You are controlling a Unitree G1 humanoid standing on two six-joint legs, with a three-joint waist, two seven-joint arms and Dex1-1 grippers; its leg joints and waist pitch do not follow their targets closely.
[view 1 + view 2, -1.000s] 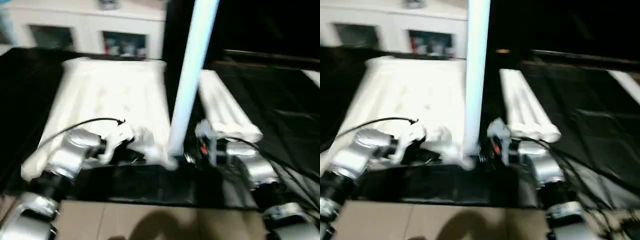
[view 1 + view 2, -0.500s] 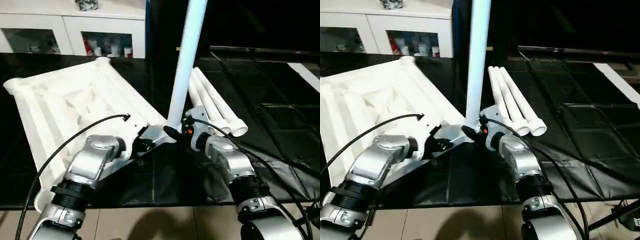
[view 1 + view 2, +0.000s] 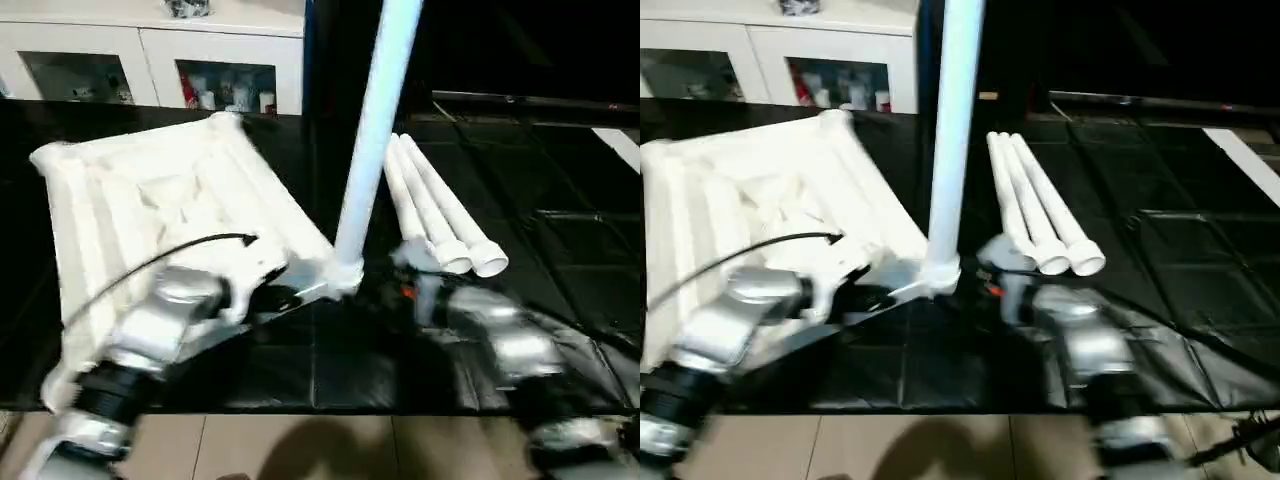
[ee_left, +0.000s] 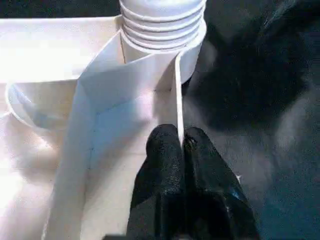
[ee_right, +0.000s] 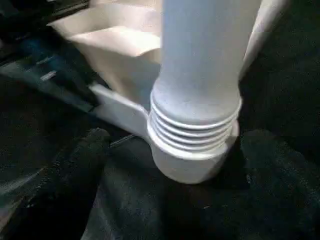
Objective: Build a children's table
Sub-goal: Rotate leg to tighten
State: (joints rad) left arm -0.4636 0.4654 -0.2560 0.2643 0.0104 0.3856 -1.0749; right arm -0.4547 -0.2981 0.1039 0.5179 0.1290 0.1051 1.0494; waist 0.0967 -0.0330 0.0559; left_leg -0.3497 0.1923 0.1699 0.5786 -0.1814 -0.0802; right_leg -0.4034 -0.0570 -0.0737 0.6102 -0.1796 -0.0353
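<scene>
A white cabinet with glass doors [image 3: 150, 70] stood at the back, behind a work surface draped in black sheeting [image 3: 560, 200]. On the sheeting lay the white plastic rectangular tabletop [image 3: 150, 200], ribbed underside up, turned at an angle. 1 long white tubular leg [image 3: 375, 130] stood upright in the round socket [image 5: 192, 160] at its near corner, ridged end seated in the collar. 3 spare white tubular legs [image 3: 435, 215] lay side by side just to the right, flared ends toward the robot.

The left gripper [image 4: 181, 150] was pinched on the thin upright rim of the tabletop, just short of the socket, black fingers [image 4: 165, 165] pressed together on either side of the edge. The right gripper [image 5: 175, 145] stood spread wide, its fingers [image 5: 75, 165] either side of the leg's base and clear of it, holding nothing.
</scene>
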